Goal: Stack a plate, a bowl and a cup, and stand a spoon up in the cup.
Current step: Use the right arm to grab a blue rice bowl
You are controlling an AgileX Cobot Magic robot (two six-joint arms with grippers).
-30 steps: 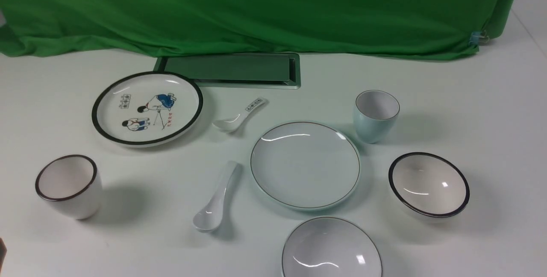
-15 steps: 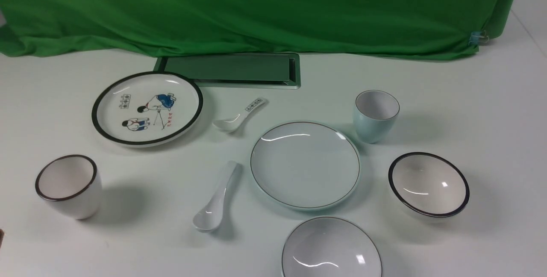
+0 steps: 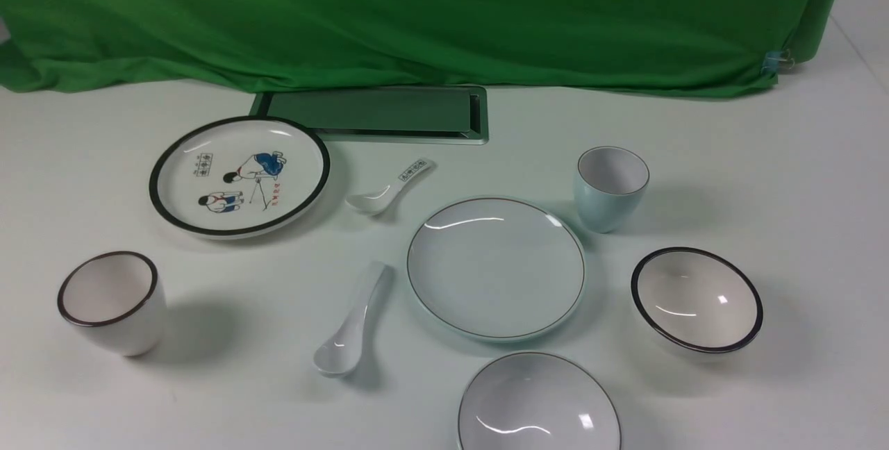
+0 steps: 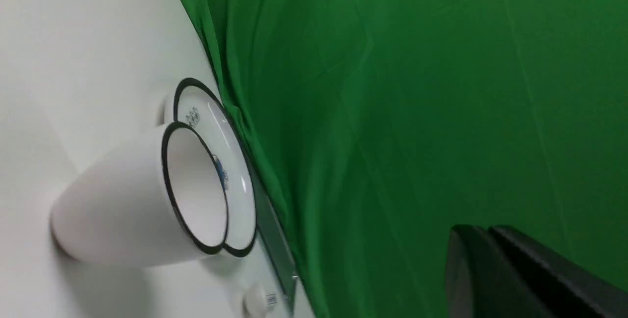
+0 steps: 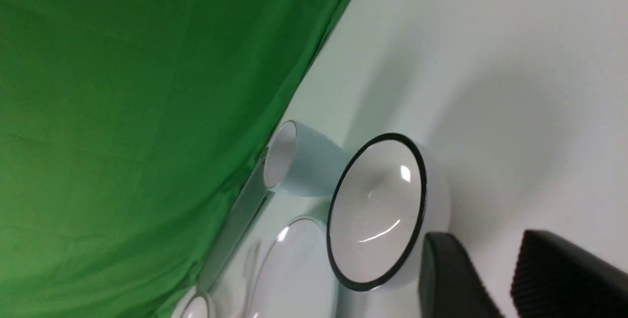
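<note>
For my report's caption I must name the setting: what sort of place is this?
Probably a lab or studio set for robot recording, not a kitchen. A green cloth hangs as a backdrop, and the bare white table has a metal hatch set into it, as office desks have.

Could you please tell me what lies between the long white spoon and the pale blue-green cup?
The plain plate, empty, as the front view shows.

You'll find the plate (image 3: 496,267), pale blue-green and empty, lying flat mid-table (image 3: 799,179). The shallow bowl (image 3: 539,405) sits upright just beside it at the near edge, the cup (image 3: 611,187) stands near it toward the far-right corner, and the white spoon (image 3: 351,321) lies hollow-up toward the left edge
</note>
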